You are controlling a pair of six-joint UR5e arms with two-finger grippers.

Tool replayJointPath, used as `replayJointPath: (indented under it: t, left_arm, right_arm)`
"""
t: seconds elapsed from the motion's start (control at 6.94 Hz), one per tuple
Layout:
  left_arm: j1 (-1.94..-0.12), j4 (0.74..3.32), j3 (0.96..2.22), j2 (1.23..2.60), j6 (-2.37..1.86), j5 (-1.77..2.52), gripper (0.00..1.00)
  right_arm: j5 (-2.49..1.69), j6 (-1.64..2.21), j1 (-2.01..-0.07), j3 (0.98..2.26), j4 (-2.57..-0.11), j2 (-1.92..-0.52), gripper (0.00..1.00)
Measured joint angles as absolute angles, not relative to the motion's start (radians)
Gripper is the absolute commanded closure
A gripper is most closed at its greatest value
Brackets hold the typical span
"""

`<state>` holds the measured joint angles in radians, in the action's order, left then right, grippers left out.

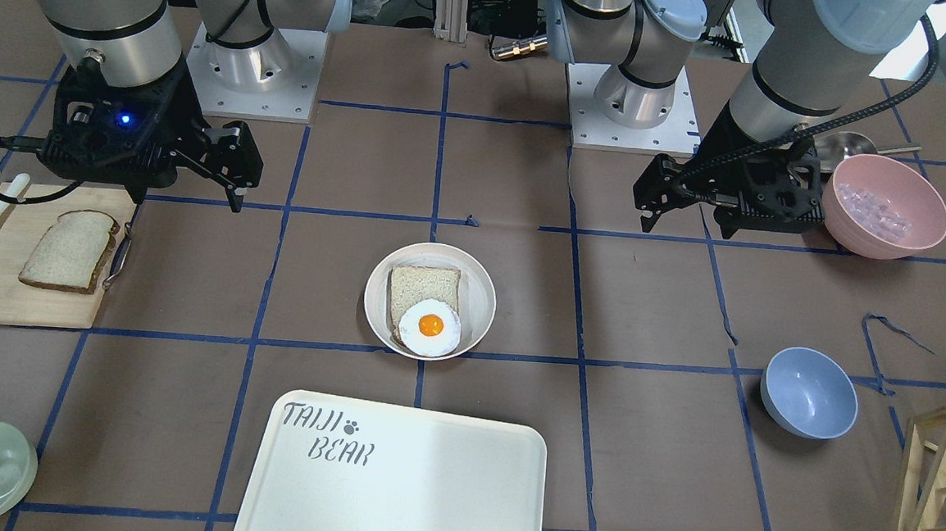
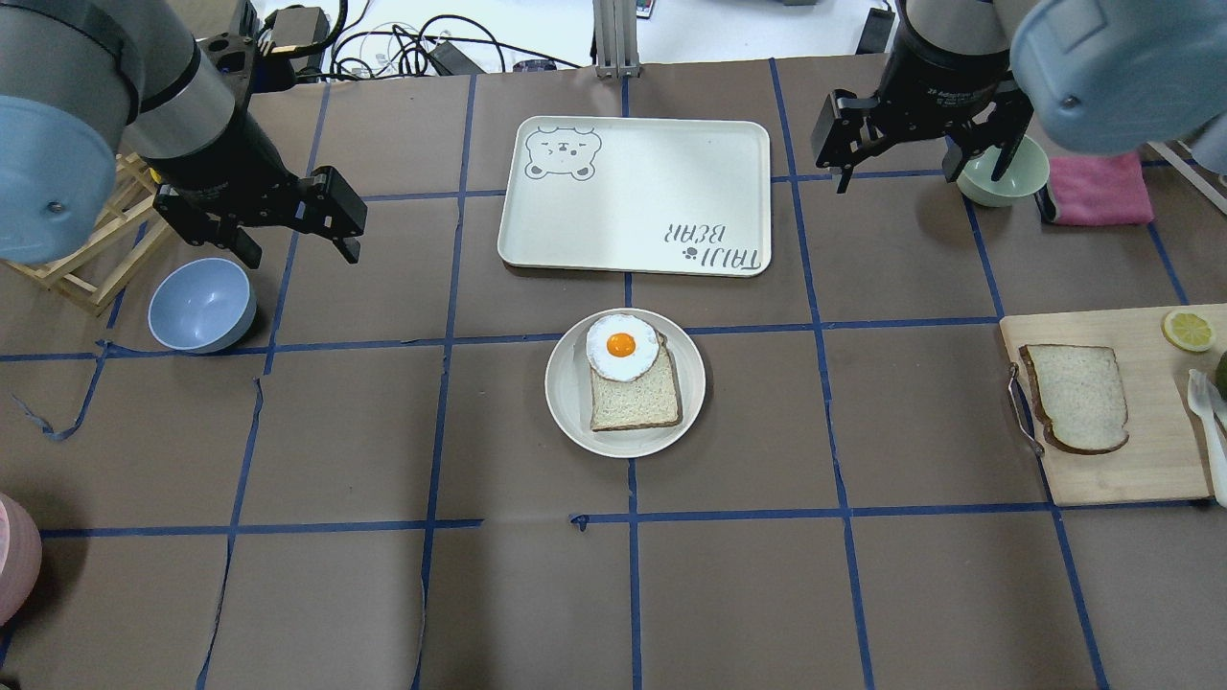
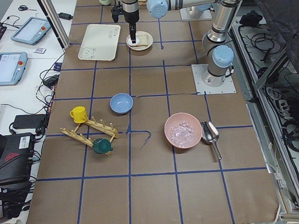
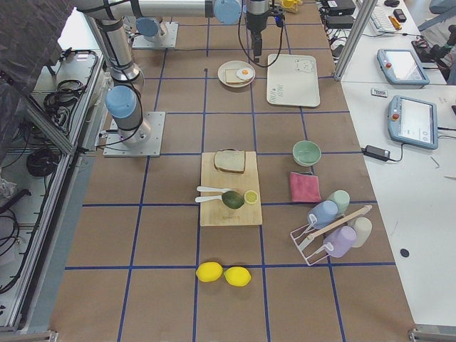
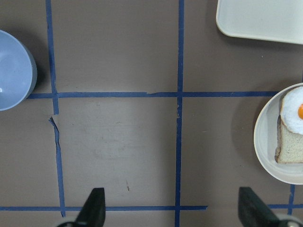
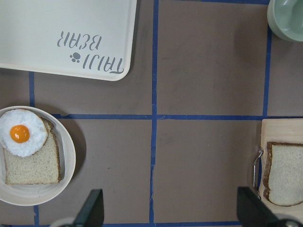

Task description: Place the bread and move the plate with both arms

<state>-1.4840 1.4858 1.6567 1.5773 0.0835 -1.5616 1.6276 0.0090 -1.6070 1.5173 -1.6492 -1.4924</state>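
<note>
The bread (image 2: 1078, 398), a dark-crusted slice, lies on a wooden cutting board (image 2: 1150, 474) at the right; it also shows in the front view (image 1: 67, 250) and the right wrist view (image 6: 284, 174). The plate (image 2: 566, 383) sits mid-table and holds a squarer slice with a fried egg (image 2: 621, 345) on top. My left gripper (image 2: 299, 251) is open and empty, hovering left of the plate near the blue bowl. My right gripper (image 2: 920, 174) is open and empty, hovering beyond the board beside the green bowl.
The "TAIJI BEAR" tray (image 2: 633, 196) lies just beyond the plate. A blue bowl (image 2: 201, 305) and wooden rack (image 2: 77, 259) are at the left. A green bowl (image 2: 1002, 177) and pink cloth (image 2: 1098, 189) are at the far right. A pink bowl (image 1: 885, 207) stands near the left arm.
</note>
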Motion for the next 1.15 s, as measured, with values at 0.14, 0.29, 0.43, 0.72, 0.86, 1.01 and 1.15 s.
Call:
replayJointPath:
  t: [0.14, 0.29, 0.43, 0.72, 0.86, 1.01, 1.15]
  left_arm:
    - [-1.484, 1.486, 1.657, 1.577, 0.084, -1.562, 0.0]
    - [-1.485, 1.486, 1.657, 1.578, 0.084, -1.562, 0.0]
    - [-1.485, 1.486, 1.657, 1.578, 0.084, -1.562, 0.0]
    - [-1.486, 1.488, 1.658, 1.577, 0.084, -1.565, 0.0]
    - [-1.485, 1.488, 1.658, 1.577, 0.084, -1.567, 0.0]
    - [-1.485, 1.489, 1.658, 1.577, 0.084, -1.57, 0.0]
    - [-1.485, 1.489, 1.658, 1.578, 0.084, -1.571, 0.0]
  right_arm:
    - [1.625, 0.014, -1.607, 1.518, -1.649, -1.489, 0.0]
    - [1.629, 0.016, -1.606, 1.522, -1.65, -1.486, 0.01]
    - [1.639, 0.015, -1.592, 1.539, -1.653, -1.483, 0.07]
    - [1.722, -0.008, -1.472, 1.665, -1.685, -1.483, 0.11]
    - [1.773, -0.053, -1.406, 1.746, -1.761, -1.483, 0.11]
    - [1.797, -0.113, -1.35, 1.829, -1.878, -1.48, 0.11]
    - [1.807, -0.157, -1.294, 1.923, -2.021, -1.476, 0.12]
